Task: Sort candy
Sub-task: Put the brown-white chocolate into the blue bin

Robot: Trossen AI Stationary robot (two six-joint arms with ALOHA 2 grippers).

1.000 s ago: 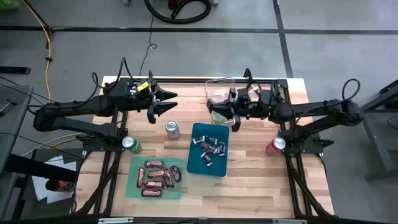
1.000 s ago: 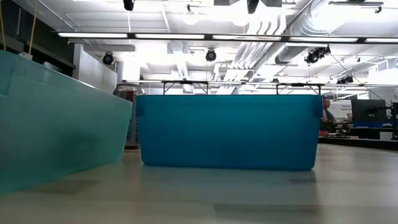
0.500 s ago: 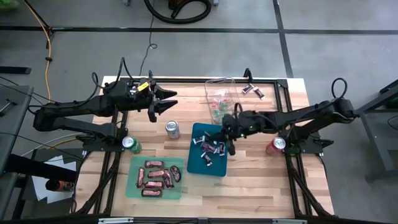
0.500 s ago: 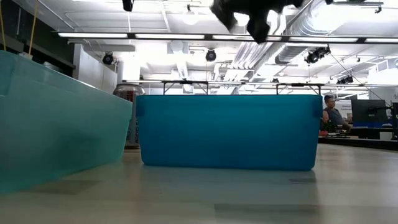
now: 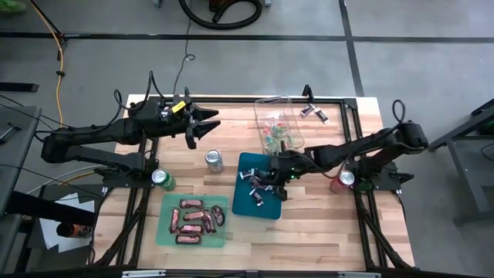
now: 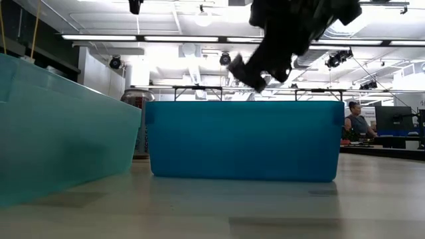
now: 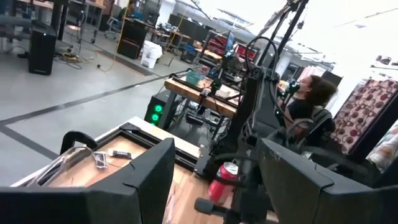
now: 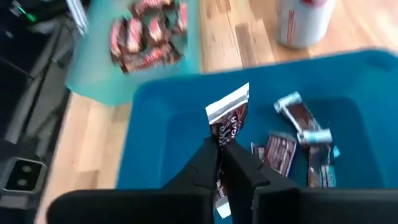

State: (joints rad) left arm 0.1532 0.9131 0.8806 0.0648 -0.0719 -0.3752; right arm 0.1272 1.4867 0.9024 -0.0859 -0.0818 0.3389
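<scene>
From the low view I can't see inside the blue bin (image 6: 242, 139); its wall hides the candy. The wooden desk (image 5: 324, 232) stands on a grey floor. My right end effector (image 8: 222, 163) hangs over the blue bin, clenched on a dark wrapped candy (image 8: 227, 118). My left end effector (image 5: 207, 125) waits released, far off.

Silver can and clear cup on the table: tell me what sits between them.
High view: between the silver can and the clear cup there is only bare wooden tabletop; nothing sits there.
</scene>
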